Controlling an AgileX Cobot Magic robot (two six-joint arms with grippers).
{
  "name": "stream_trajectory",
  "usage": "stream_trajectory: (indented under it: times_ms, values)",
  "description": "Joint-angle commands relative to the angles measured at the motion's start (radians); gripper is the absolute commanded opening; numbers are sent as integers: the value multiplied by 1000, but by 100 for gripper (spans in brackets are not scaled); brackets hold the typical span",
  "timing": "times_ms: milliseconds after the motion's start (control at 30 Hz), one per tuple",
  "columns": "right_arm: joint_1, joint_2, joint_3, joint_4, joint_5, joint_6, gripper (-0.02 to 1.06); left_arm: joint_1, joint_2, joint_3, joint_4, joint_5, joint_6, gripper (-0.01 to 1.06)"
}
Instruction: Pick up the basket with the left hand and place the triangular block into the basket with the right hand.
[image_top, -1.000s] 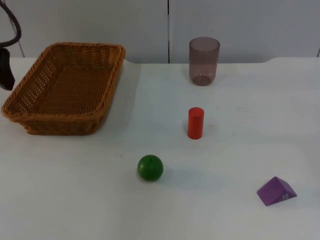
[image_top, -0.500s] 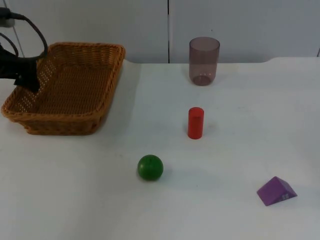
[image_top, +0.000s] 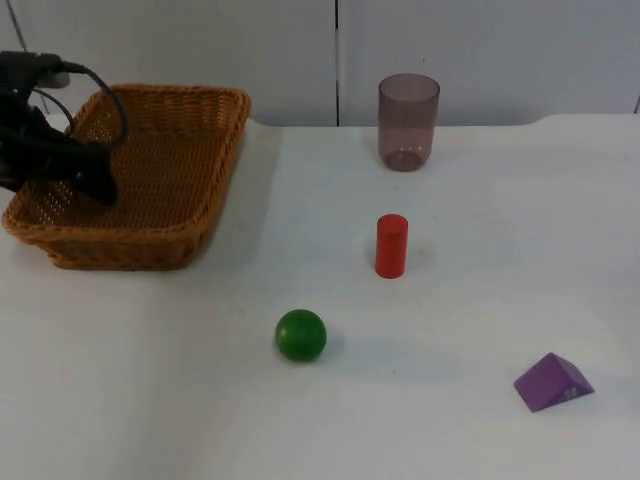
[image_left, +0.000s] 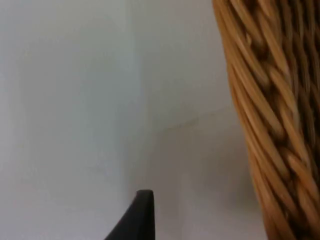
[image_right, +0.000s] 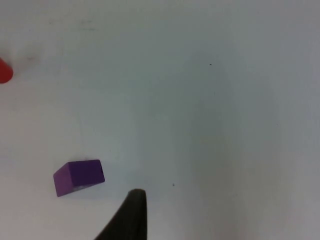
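Landmark: the basket (image_top: 135, 175), woven wicker, sitting flat on the white table (image_top: 150, 400) at the far left by the partition wall (image_top: 200, 45).

Left gripper (image_top: 98, 185) hangs over the basket's left half, above the inside near its left rim; can't tell whether its fingers are open or closed. The left wrist view looks past a black fingertip (image_left: 136, 220) at the basket's outer weave (image_left: 270, 125) close up, w/ table beside it.

Purple triangular block (image_top: 553, 382) lies well apart from the basket, to the far right and nearer the front edge. Btw. them: green ball (image_top: 301, 335), red cylinder (image_top: 391, 245), and a tinted cup (image_top: 408, 122) further back.

Right arm waits; its wrist view looks down on the block (image_right: 79, 177) and the table.

Handling, as I judge it: basket prob. light, stiff but w/ some give, rough weave so good friction – clamp the rim wall (left side looks closest). Block: small, rigid, smooth, sloped faces may squirt out; pinch across the two flat parallel ends.
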Motion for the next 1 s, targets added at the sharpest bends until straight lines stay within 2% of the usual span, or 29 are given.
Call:
stream_trajectory:
  times_ms: [0, 33, 100, 167, 200, 233, 267, 300, 333, 533, 600, 700, 733, 800, 900, 933, 967]
  values:
    - [-8, 0, 4, -5, -11, -6, 105, 3, 6, -7, -16, -10, 18, 98]
    - [-8, 0, 4, -5, -11, -6, 105, 3, 6, -7, -16, -10, 18, 98]
    - [-8, 0, 4, -5, -11, -6, 105, 3, 8, -7, -18, -10, 18, 81]
    - [-8, 0, 4, -5, -11, -6, 105, 3, 9, -7, -18, -10, 14, 58]
    - [-8, 0, 4, -5, -11, -6, 105, 3, 9, -7, -18, -10, 14, 58]
    - [-8, 0, 4, -5, -16, -6, 105, 3, 9, -7, -18, -12, 12, 46]
    - [-8, 0, 4, -5, -21, -6, 105, 3, 9, -7, -20, -14, 1, 23]
    - [-8, 0, 4, -5, -23, -6, 105, 3, 7, -7, -20, -14, 1, 9]
    - [-8, 0, 4, -5, -27, -6, 105, 3, 2, -7, -20, -14, -6, 0]
    - [-8, 0, 4, -5, -26, -6, 105, 14, -64, -4, -20, 9, -103, 0]
    - [-8, 0, 4, -5, -26, -6, 105, 34, -108, -4, -20, 103, -123, 0]
    - [-8, 0, 4, -5, -42, -6, 105, 60, -169, 13, -20, 324, -143, 0]
    - [-8, 0, 4, -5, -42, -6, 105, 60, -169, 13, -20, 324, -143, 0]
    - [-8, 0, 4, -6, -56, -18, 105, 77, -243, 109, -44, 385, -155, 0]
    - [-8, 0, 4, -6, -49, -31, 105, 105, -400, 327, -82, 307, -150, 0]
    - [-8, 0, 4, -6, -49, -31, 105, 105, -400, 327, -82, 307, -150, 0]
    - [-8, 0, 4, -6, -47, -31, 105, 108, -463, 392, -93, 273, -136, 0]
